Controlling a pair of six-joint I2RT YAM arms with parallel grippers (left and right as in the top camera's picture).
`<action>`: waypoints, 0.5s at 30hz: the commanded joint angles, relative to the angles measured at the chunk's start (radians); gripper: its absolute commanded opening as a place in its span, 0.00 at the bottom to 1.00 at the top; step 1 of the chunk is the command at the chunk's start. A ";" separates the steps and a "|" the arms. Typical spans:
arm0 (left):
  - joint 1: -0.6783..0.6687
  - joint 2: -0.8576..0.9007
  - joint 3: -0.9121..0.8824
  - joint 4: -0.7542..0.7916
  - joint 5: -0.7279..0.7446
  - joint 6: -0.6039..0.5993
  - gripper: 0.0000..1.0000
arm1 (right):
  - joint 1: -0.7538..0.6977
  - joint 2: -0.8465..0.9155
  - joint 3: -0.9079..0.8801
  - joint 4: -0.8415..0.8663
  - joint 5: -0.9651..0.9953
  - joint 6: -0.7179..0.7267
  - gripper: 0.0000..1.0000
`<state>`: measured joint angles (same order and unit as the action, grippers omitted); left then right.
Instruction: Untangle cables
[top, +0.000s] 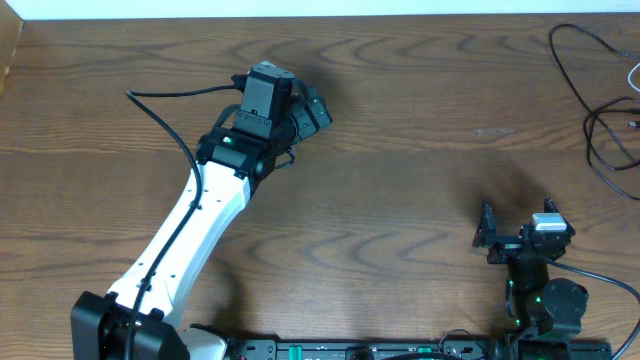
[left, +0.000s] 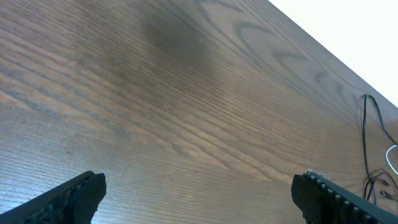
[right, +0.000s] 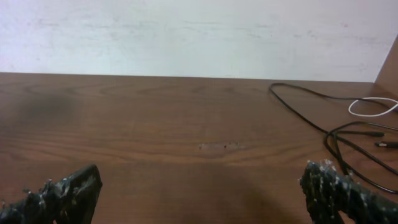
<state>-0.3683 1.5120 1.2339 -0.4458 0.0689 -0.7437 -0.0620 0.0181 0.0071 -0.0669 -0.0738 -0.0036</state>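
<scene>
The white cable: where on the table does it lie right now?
In the overhead view the white cable peeks in at the far right edge of the table, next to the loops of the black cable.

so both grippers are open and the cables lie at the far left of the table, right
No, the cables lie at the far right of the table, as the overhead view shows. The left gripper and right gripper are open.

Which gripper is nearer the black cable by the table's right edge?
Right. In the overhead view the right gripper sits a short way below and left of the black cable, fingers open. The left gripper is far across the table, also open.
</scene>
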 joint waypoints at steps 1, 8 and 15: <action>0.003 -0.002 0.000 -0.003 -0.006 0.009 1.00 | 0.005 0.001 -0.002 -0.004 0.004 0.017 0.99; 0.005 -0.002 0.000 -0.097 -0.081 0.021 1.00 | 0.005 0.001 -0.002 -0.004 0.004 0.017 0.99; 0.005 -0.002 0.000 -0.211 -0.228 0.036 0.98 | 0.005 0.001 -0.002 -0.004 0.004 0.017 0.99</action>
<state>-0.3679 1.5120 1.2339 -0.6296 -0.0383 -0.7303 -0.0620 0.0185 0.0071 -0.0669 -0.0738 -0.0036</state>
